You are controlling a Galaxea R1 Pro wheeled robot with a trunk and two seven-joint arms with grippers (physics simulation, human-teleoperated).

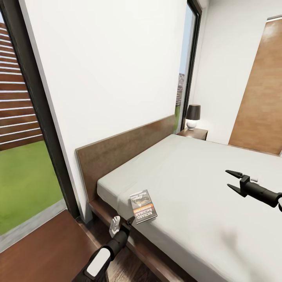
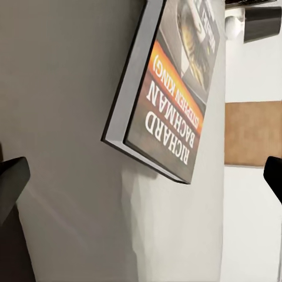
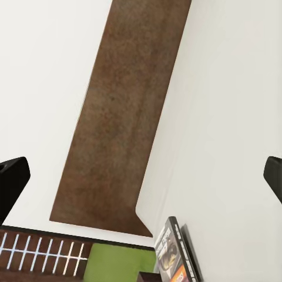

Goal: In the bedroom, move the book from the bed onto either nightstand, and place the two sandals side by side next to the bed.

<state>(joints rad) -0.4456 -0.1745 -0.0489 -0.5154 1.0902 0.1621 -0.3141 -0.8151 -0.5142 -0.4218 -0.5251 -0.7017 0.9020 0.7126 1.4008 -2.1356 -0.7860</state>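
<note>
The book [image 1: 143, 206] lies flat on the bed [image 1: 203, 219] near its lower-left corner, just below centre of the head frame. The left tool [image 1: 128, 222] sits at the mattress edge just beside the book, jaws spread, not touching it. The right tool [image 1: 232, 179] hovers open over the mattress at right. A nightstand [image 1: 194, 133] with a lamp [image 1: 192, 116] stands beyond the headboard [image 1: 117, 152].
</note>
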